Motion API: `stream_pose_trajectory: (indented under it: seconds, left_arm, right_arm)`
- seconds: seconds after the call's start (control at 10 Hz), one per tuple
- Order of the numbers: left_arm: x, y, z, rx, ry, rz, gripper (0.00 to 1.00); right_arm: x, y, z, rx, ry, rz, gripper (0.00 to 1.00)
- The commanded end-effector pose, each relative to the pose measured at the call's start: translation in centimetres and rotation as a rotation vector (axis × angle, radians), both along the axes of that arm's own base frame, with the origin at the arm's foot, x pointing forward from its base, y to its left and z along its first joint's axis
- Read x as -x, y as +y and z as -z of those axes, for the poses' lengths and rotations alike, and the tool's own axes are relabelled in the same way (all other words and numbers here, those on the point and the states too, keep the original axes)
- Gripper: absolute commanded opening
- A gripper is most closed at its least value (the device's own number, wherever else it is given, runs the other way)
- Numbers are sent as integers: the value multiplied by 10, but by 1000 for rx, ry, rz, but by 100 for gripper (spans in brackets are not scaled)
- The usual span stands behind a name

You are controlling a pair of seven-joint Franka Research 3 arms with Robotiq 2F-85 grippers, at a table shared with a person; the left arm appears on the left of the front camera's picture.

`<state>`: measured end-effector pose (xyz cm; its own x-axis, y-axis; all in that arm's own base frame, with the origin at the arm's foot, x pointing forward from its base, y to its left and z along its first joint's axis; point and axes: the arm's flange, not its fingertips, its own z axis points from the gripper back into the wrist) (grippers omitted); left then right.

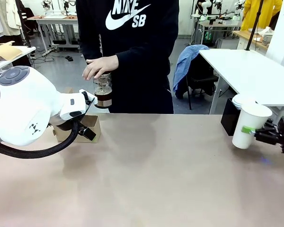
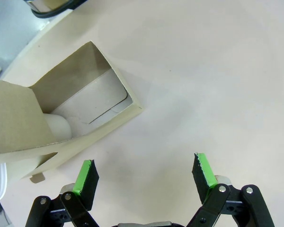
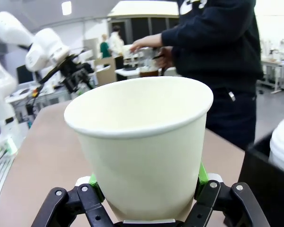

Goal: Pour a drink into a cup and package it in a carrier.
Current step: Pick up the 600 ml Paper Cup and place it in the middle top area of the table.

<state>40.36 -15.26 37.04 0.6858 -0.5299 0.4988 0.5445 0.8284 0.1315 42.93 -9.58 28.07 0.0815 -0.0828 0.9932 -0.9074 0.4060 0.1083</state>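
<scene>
The cup [image 1: 250, 118], a white paper one with its mouth open, sits at the right edge of the bench [image 1: 156, 179], toward the far right corner. It is gripped low on its body by the right fingers [image 1: 248, 129], which come in from the right side. It leans a little, rim tipped toward the right edge, and whether its base touches the bench I cannot tell. In the right wrist view the cup [image 3: 139, 142] stands between the two green pads [image 3: 202, 176], which are clenched against its wall on either side. Just behind the cup, at the same far right corner, is a black box [image 1: 228, 118] with a stack of white lids [image 1: 241, 100] showing above it. The carrier [image 1: 78, 128], brown cardboard, lies near the far left corner of the bench, partly hidden by the left arm [image 1: 23, 109]. In the left wrist view the left fingers [image 2: 86, 176] are released, spread wide with nothing between them. They hang over bare bench just beside the carrier [image 2: 75, 94], not touching it. At the far edge, left of the middle, stands a person in a black sweatshirt [image 1: 137, 56]. One hand [image 1: 99, 67] rests on top of a clear glass jar [image 1: 103, 87] held above the bench edge. The drink [image 1: 103, 100] shows as a dark brown band in the lower part of that jar, well apart from the cup.
</scene>
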Motion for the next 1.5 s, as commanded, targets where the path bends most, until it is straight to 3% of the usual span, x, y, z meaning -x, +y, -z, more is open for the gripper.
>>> stream_pose_trajectory:
  seconds: [0.0, 0.4, 1.0, 1.2, 1.3, 1.4]
  left_arm:
    - [0, 1, 0, 1, 0, -1, 100]
    - [0, 1, 0, 1, 0, -1, 100]
    - [0, 1, 0, 1, 0, -1, 100]
    - [0, 1, 0, 1, 0, -1, 100]
    - [0, 1, 0, 1, 0, -1, 100]
    - [0, 1, 0, 1, 0, -1, 100]
  right_arm:
    - [-15, 51, -34, -4, 25, 79, 81]
    - [-44, 141, -68, 19, 1, 129, 81]
    - [-136, 242, -21, 34, -36, 184, 81]
    - [-146, 249, -1, 45, -24, 199, 81]
    - [-145, 247, 2, 36, -42, 192, 81]
    - [-140, 243, -3, 26, -5, 147, 81]
